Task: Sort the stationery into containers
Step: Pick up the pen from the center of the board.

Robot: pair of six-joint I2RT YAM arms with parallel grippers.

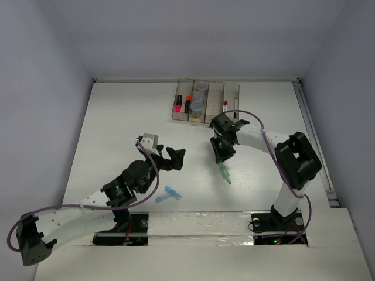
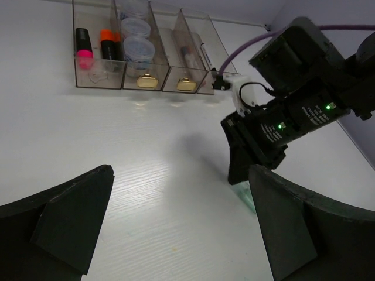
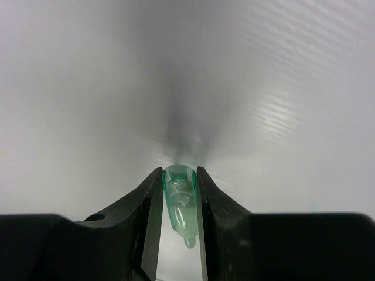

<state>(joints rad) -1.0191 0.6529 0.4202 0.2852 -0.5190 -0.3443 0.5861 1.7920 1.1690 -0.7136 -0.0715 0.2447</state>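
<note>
**A:** Top view: what does the right gripper (image 1: 222, 156) hold?

**B:** A green piece (image 1: 225, 174), clamped between narrowed jaws and held nearly level. It sits mid-scene, on the near side of the bins (image 1: 215, 88).

**A:** And the left gripper (image 1: 174, 157)?

**B:** Spread wide and empty. A light-blue piece (image 1: 170, 193) lies on the table just near of it.

**A:** Left wrist view?

**B:** Its fingers stand far apart over bare table. Beyond them are the four bins — a pink marker (image 2: 84, 47) and an orange marker (image 2: 108, 44) in the leftmost, jars (image 2: 138, 50) in the second.

**A:** Right wrist view?

**B:** The fingers pinch the translucent green piece from both sides, with its rounded end at the fingertips. Contact with the table cannot be told.
</note>
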